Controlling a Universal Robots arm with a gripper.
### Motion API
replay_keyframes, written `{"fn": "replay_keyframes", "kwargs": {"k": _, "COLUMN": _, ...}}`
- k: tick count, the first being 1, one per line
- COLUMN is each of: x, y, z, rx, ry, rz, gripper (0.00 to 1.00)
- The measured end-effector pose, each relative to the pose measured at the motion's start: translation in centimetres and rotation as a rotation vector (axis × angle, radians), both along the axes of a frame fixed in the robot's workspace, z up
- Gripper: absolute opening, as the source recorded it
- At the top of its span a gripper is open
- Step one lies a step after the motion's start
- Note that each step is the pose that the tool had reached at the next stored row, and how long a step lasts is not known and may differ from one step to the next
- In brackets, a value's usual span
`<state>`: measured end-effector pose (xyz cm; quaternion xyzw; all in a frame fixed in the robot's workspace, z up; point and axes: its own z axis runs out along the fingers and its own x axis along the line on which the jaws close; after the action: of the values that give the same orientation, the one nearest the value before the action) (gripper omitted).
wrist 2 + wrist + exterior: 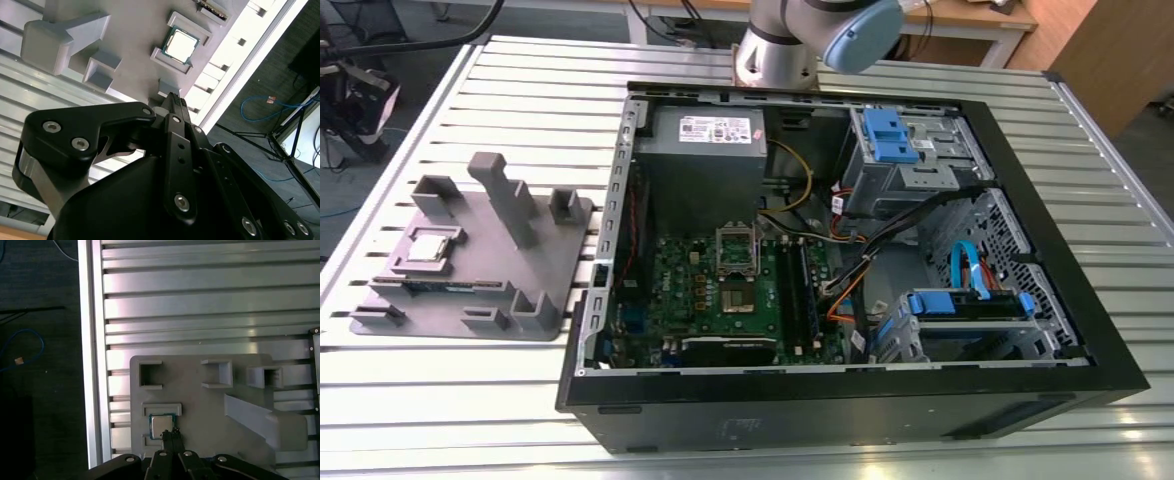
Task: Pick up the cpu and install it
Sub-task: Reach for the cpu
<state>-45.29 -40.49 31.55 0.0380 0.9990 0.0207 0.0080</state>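
Silver-topped, the cpu (427, 245) sits in the grey tray (554, 262) at the exterior view's left. In the first wrist view the gripper (170, 432) hangs near it, fingers pinched together and empty. Lowered like that, they could strike the chip or skid it askew.

In the exterior view the arm (807, 40) is cut off by the frame's left edge, and the cpu (427, 246) is too small for detail to be told. In the first wrist view one corner of the cpu (159, 423) is covered by the fingers (165, 440), and the tray (200, 405) is cut by the picture's edge. In the second wrist view only a corner of the tray (130, 45) is hidden behind the gripper (175, 100).
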Motion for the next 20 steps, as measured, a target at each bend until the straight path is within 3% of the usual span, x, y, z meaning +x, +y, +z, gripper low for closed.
{"fn": "replay_keyframes", "kwargs": {"k": 7, "x": 0.01, "y": -0.01, "z": -0.07, "rx": 0.0002, "ry": -0.0003, "rz": 0.0, "gripper": 0.11}}
{"fn": "replay_keyframes", "kwargs": {"k": 20, "x": 0.01, "y": -0.04, "z": -1.4, "rx": 0.0, "ry": -0.0001, "rz": 0.0, "gripper": 0.11}}
